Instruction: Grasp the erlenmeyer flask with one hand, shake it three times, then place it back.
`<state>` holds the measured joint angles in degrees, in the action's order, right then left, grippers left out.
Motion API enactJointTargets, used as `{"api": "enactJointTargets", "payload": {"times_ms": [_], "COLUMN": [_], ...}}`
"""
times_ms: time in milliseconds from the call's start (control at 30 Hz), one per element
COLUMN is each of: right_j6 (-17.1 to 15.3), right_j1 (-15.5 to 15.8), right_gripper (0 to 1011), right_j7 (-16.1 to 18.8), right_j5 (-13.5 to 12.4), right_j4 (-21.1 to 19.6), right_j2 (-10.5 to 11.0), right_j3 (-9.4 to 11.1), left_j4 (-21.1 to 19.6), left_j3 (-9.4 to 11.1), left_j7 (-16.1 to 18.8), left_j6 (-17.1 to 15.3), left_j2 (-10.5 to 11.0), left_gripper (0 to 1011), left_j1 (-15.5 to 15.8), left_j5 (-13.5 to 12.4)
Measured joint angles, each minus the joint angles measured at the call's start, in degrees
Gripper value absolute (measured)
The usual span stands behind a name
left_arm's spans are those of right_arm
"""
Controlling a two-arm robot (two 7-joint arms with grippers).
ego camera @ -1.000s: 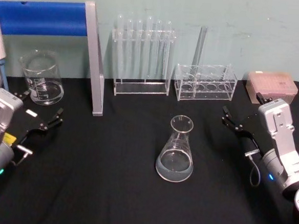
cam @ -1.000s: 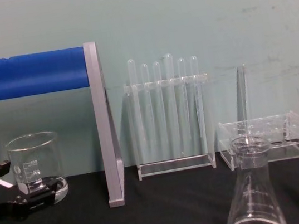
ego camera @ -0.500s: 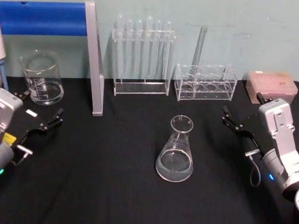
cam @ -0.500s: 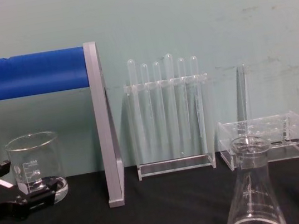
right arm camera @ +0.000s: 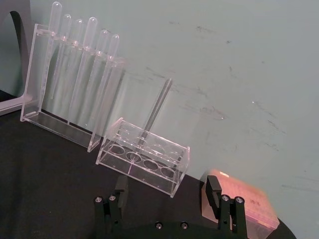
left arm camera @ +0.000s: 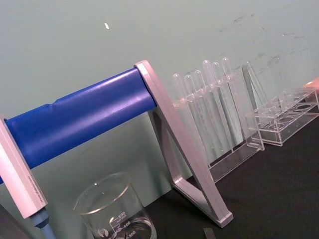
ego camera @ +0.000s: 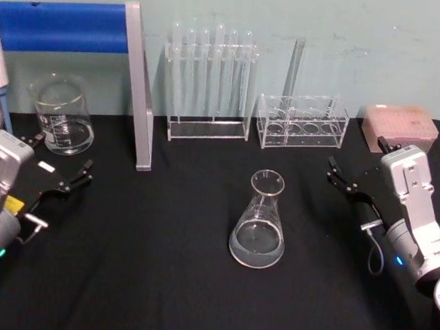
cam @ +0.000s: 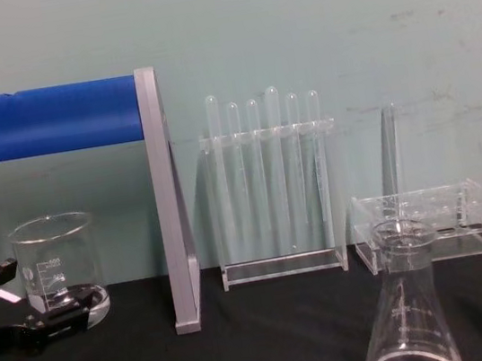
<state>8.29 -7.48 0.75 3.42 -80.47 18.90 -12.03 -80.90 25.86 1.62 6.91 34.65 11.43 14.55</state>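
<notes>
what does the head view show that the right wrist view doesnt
Head view alone: the erlenmeyer flask standing upright on the black table, apart from both grippers; the open left gripper near the beaker; the blue-barred stand.

Right wrist view alone: a close look at the right gripper, fingers spread with nothing between them.

Shared: the tall test tube rack, the low clear rack holding one tube, and the pink box.
</notes>
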Motion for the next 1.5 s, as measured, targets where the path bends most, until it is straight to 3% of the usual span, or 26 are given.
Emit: {"api": "enactJointTargets", "payload": {"times_ms": [1500], "right_j6": [0.0], "right_j1": [0.0], "right_gripper": [1000], "right_j7": [0.0], "right_j5": [0.0], "right_j4": [0.0], "right_j2": [0.0], "right_j3": [0.0], "left_j4": [0.0], "left_j3": [0.0], "left_j7": [0.0], "left_j6": [0.0], "left_j2": [0.0], "left_gripper": [1001], "left_j1": [0.0], "left_j5": [0.0]}}
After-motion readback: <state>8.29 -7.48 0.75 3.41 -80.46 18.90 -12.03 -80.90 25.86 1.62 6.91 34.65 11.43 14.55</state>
